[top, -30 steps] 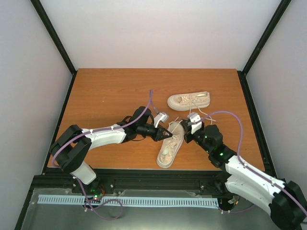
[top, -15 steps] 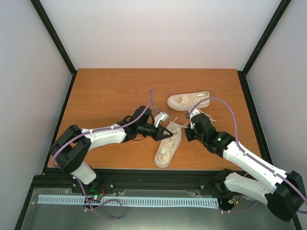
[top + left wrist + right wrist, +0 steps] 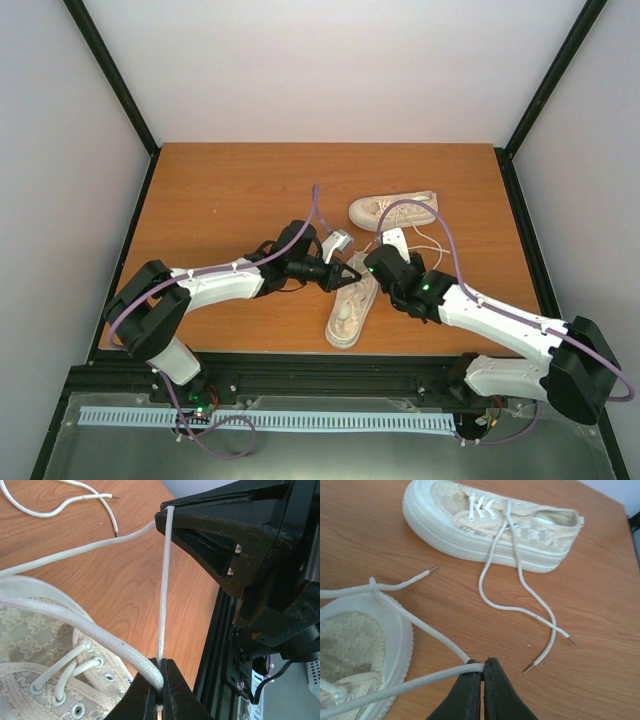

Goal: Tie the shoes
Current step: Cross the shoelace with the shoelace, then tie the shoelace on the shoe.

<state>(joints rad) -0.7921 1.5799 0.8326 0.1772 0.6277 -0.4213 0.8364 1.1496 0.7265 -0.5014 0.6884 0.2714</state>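
The near cream shoe (image 3: 348,312) lies mid-table, toe toward the back edge; it also shows in the left wrist view (image 3: 35,645) and the right wrist view (image 3: 355,645). The far shoe (image 3: 393,210) sits upright behind it, its laces (image 3: 520,605) loose on the wood. My left gripper (image 3: 352,277) is shut on a white lace (image 3: 165,590) of the near shoe. My right gripper (image 3: 372,262) is shut on a lace (image 3: 420,680) of the same shoe, right beside the left one. The right gripper's fingers (image 3: 225,535) show in the left wrist view, pinching that taut lace at its upper end.
The wooden table (image 3: 220,200) is fenced by black frame posts and white walls. A black rail (image 3: 300,370) runs along the front edge. Purple cables loop over both arms near the shoes.
My right gripper has turned and moved slightly right. The near shoe shifted slightly. The left arm has stayed put.
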